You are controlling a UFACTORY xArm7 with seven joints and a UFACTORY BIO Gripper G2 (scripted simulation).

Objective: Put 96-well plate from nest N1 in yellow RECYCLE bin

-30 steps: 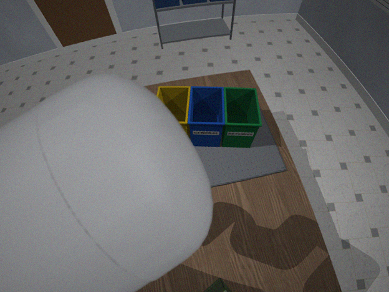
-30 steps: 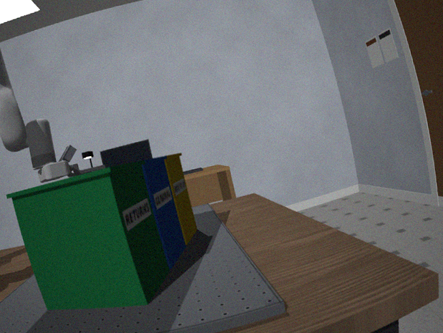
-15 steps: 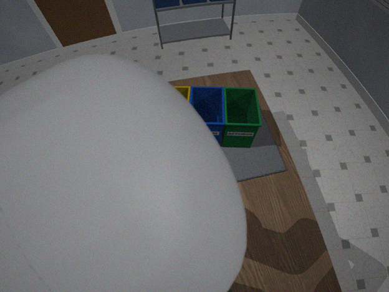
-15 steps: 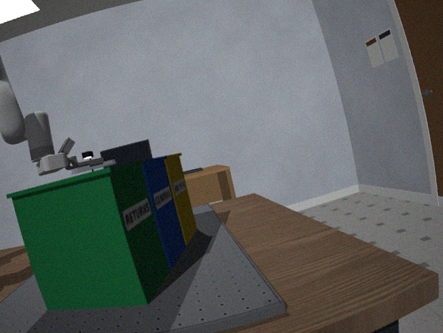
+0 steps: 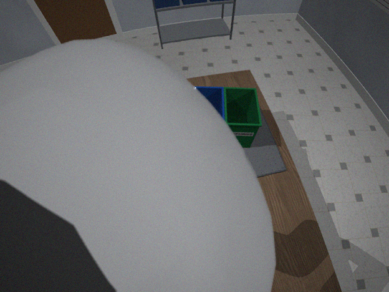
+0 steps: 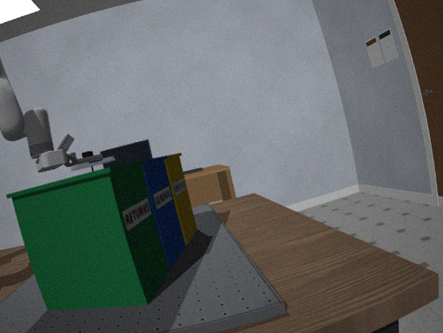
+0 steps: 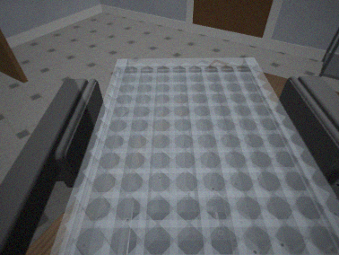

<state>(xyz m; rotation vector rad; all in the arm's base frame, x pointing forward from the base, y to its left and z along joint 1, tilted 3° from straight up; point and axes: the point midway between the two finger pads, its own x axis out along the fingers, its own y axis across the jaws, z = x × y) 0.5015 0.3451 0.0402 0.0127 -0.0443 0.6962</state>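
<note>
My gripper [image 6: 94, 158] [image 7: 194, 127] is shut on the clear 96-well plate [image 7: 188, 163] [image 6: 80, 166], with one finger along each long side. The plate is held roughly level, above rim height of the bins in the exterior view. The yellow bin [image 6: 185, 221] stands upright at the far end of the row; its label is too blurred to read. In the top view the arm hides it. The blue bin [image 6: 170, 231] [image 5: 213, 98] stands in the middle. The green bin [image 6: 78, 245] [image 5: 244, 127], labelled RETURNS, stands nearest the exterior camera. The nest N1 is not in view.
The bins stand on a grey perforated board [image 6: 219, 300] [image 5: 266, 158] on the wooden table [image 6: 340, 258] [image 5: 285, 198]. A dark panel [image 6: 130, 153] rises behind the bins in the exterior view. The arm's large white link [image 5: 125, 171] blocks much of the top view.
</note>
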